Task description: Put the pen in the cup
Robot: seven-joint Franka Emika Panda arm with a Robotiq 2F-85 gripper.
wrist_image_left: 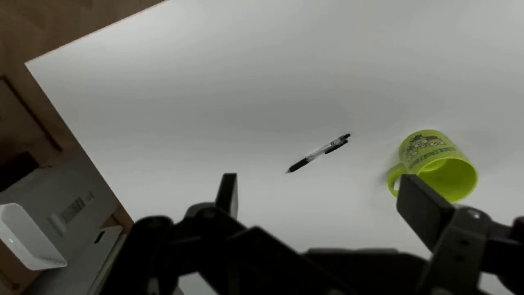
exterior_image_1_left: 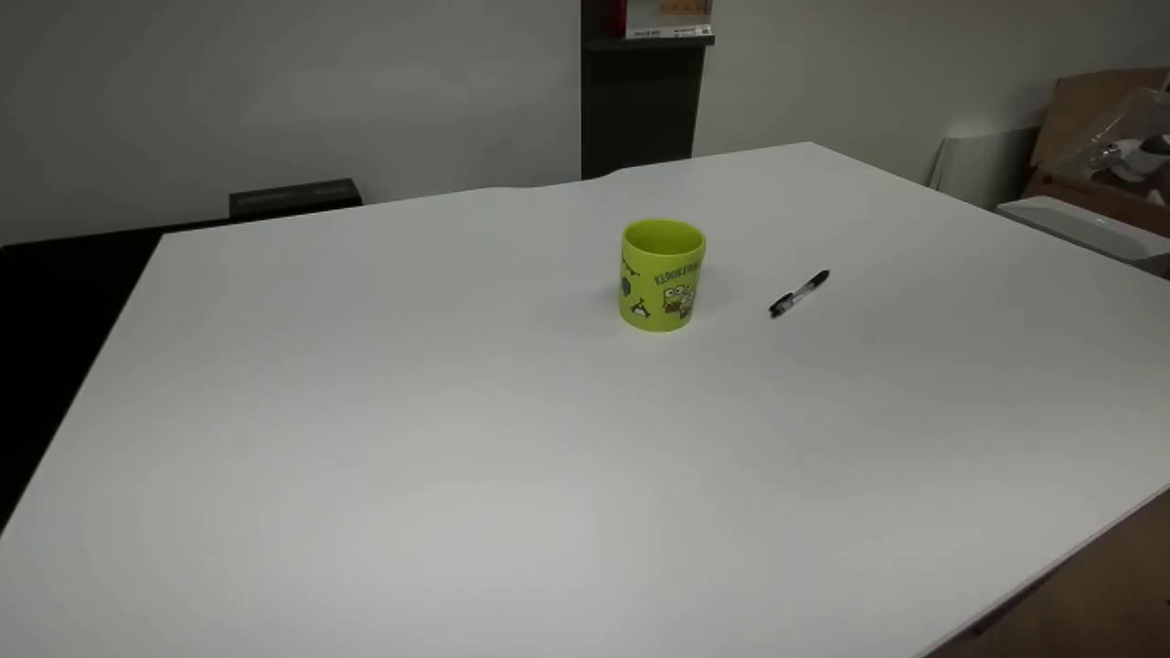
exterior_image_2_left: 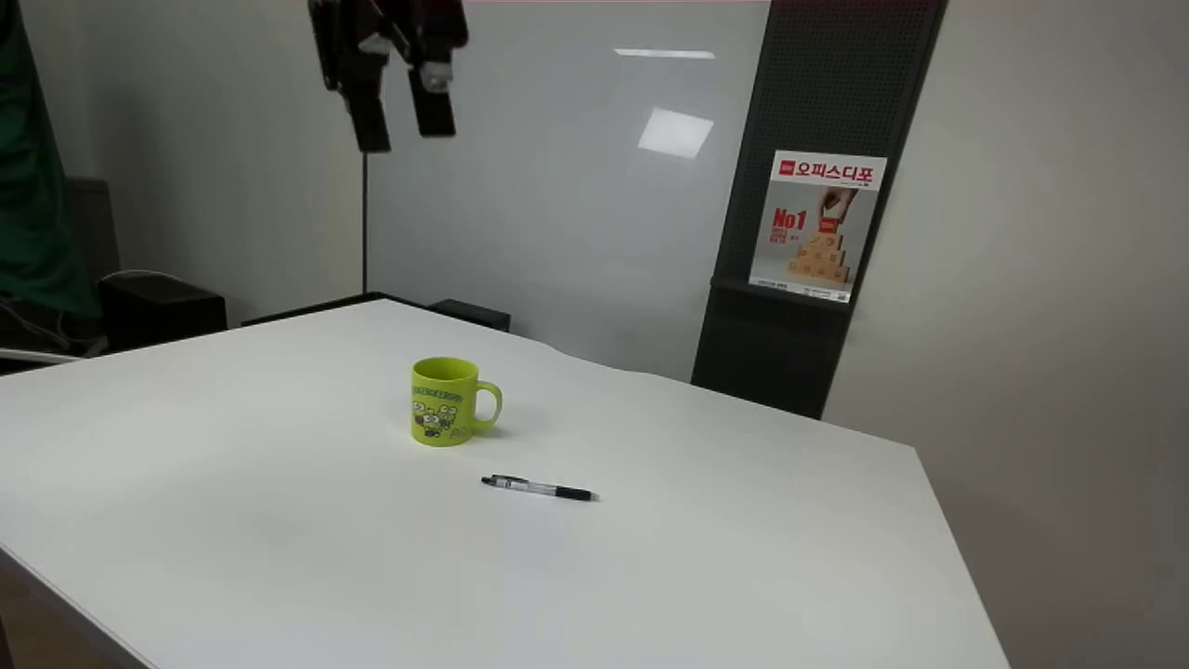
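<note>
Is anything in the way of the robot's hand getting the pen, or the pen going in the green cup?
No, nothing that shows. The open hand is up in the air, with nothing visible between it and the pen. Nothing stands between the pen and the upright cup either, and its top is open.

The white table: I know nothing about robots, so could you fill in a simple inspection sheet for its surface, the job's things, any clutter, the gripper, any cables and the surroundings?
Surface: white table, flat; no stains seen.
Job's things: cup upright; pen lying beside it, not touching.
Clutter: off the table, a cardboard box with things in it.
Grippers: one gripper, open, above the table, holding nothing.
Cables: a thin pale line, perhaps a cable, by a black box off the table.
Surroundings: glossy white wall panel, poster on a dark panel, green cloth.
</note>
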